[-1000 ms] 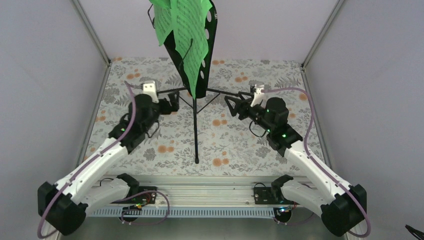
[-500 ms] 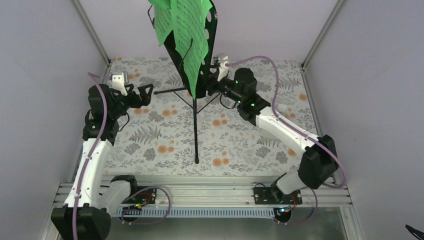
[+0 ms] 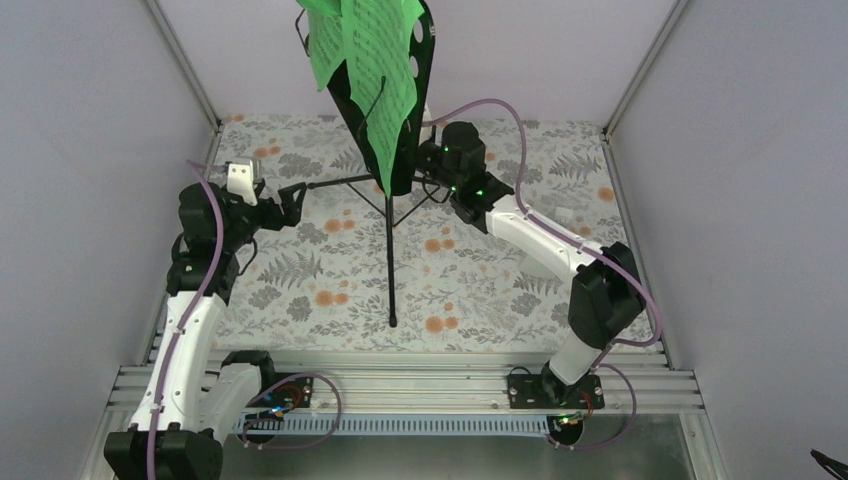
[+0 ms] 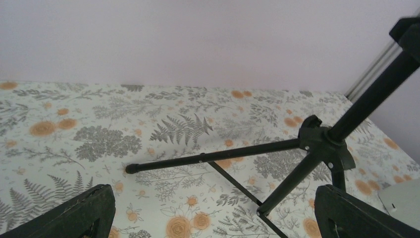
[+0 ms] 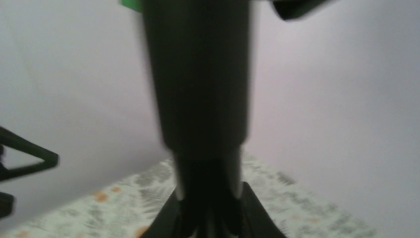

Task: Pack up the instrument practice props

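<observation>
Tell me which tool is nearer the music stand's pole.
Right. The right tool is close against the pole; the left tool sits off to its left, by a leg tip.

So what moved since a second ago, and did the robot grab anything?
Both arms moved. The left hand swung out leftward and hangs open by a leg tip of the stand. The right hand reached toward the back, right up to the stand's pole; whether it grips is unclear. The stand and green pages stayed put.
</observation>
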{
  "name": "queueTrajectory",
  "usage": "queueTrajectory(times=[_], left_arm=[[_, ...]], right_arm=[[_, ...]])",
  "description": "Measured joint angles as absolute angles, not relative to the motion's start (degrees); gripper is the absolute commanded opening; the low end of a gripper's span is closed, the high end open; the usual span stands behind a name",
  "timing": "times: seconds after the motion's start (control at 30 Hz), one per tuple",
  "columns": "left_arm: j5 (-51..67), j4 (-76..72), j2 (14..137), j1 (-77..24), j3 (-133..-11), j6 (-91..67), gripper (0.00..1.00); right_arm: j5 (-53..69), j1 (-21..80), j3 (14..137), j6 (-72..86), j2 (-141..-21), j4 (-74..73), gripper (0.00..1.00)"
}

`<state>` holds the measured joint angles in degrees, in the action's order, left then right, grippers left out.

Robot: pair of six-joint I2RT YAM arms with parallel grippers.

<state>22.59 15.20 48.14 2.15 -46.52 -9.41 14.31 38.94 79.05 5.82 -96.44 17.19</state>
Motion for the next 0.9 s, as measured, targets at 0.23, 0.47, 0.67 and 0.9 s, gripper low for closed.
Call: queueTrajectory(times=[0.23, 0.47, 0.67, 0.9], left_arm=[[30.4, 12.4, 51.0, 2.2, -45.1, -9.1, 0.97], [40.0, 1.4, 54.5, -0.7, -40.1, -15.3, 0.94], [41.5, -4.2, 57.7, -7.6, -38.1, -15.6, 0.91], [41.0, -7.4, 60.9, -13.0, -34.7, -12.1, 0.89]], right_arm=[[15.7, 38.7, 78.2, -0.9, -96.1, 17.7, 0.04], [30.1, 33.9, 77.3, -3.3, -93.3, 13.2, 0.04], [45.1, 28.6, 78.4, -6.9, -92.3, 7.7, 0.04], [55.3, 25.2, 79.4, -11.7, -91.2, 1.0, 0.04]])
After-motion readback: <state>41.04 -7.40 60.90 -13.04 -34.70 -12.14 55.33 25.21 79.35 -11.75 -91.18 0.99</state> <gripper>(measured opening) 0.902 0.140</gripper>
